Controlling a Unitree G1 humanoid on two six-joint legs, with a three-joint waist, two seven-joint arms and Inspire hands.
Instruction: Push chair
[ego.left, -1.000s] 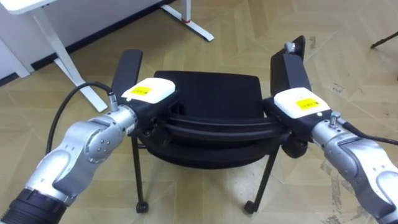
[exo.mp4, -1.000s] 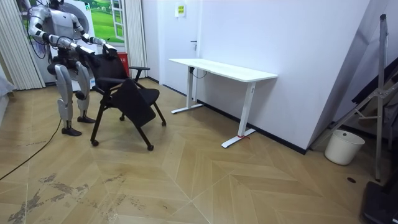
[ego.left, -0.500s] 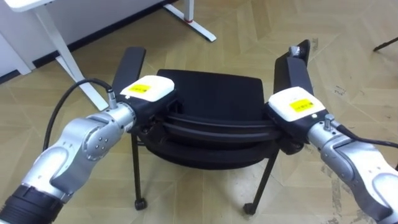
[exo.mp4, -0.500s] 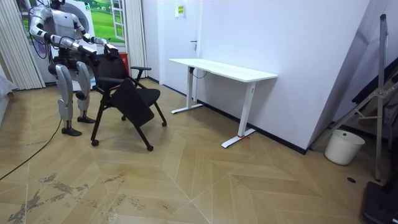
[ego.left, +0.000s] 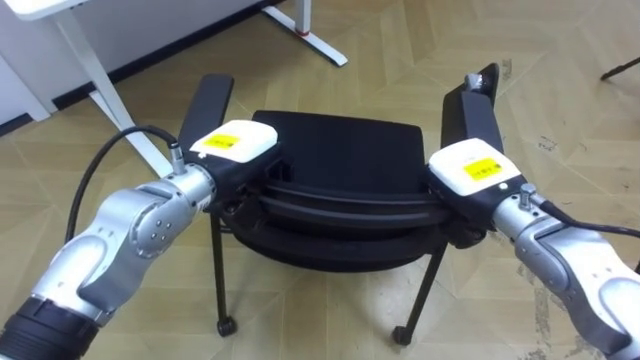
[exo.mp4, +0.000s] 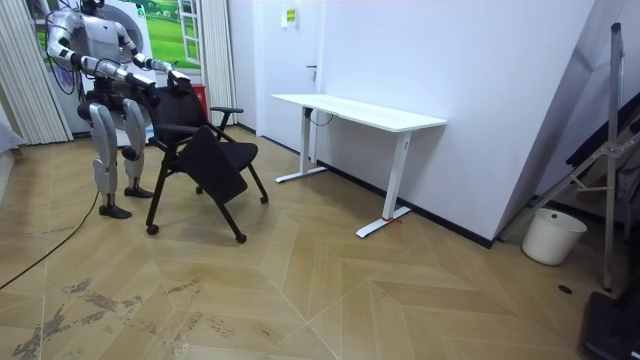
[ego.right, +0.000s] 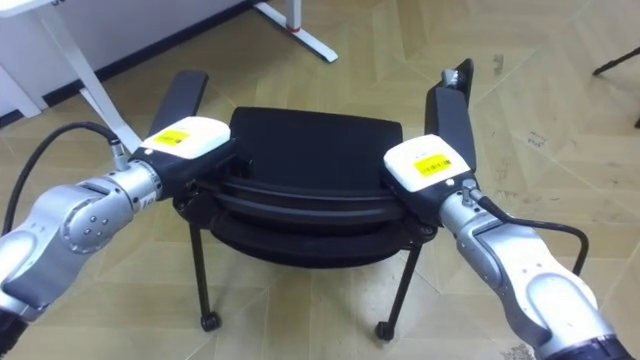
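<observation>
A black office chair on castors, its seat (ego.left: 340, 150) facing away from me, stands right in front of me on the wooden floor. My left hand (ego.left: 235, 143) sits on the left end of its curved backrest top (ego.left: 350, 205), dark fingers curled over the rail. On the right end my right hand (ego.left: 472, 168) is still closing. Both armrests (ego.left: 205, 105) (ego.left: 478, 110) stick out beyond my hands. In the room view I stand upright behind the chair (exo.mp4: 205, 160) at the far left, arms stretched forward.
A white desk (exo.mp4: 360, 112) stands against the wall ahead of the chair; its foot (ego.left: 90, 70) shows at the upper left. A white bucket (exo.mp4: 552, 236) and a metal stand (exo.mp4: 610, 150) are far off at the room view's right. Bare parquet lies between.
Almost nothing: my right hand has slid a little inward along the backrest, and the view has shifted slightly. The chair stays in the same spot.
</observation>
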